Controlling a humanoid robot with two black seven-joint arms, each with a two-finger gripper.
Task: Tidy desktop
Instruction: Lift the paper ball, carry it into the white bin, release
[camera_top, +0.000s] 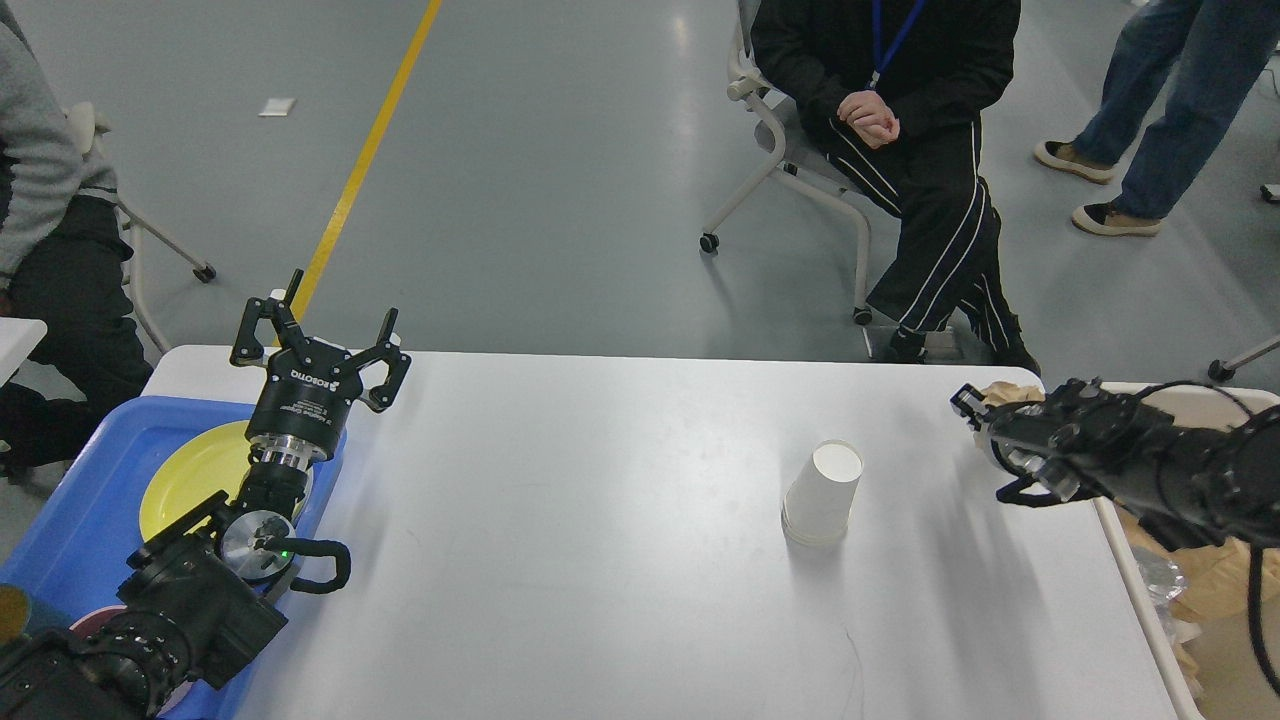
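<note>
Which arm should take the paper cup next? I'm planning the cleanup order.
Probably the right. The paper cup stands upside down on the right half of the desktop, nearer the right pincer and the bin. The left pincer hangs open over the blue tray, farther away.

Both arms matte black, chunky jointed housings. Left tool (322, 330): 2 black linkage fingers w/ visible pivot pins, white lettering on palm block, silver ribbed ring below. Round silver cap w/ small green LED lower on left arm, plus black cable loop. Right tool (975, 408): black, thin black cables looping round wrist, silver bits showing.
</note>
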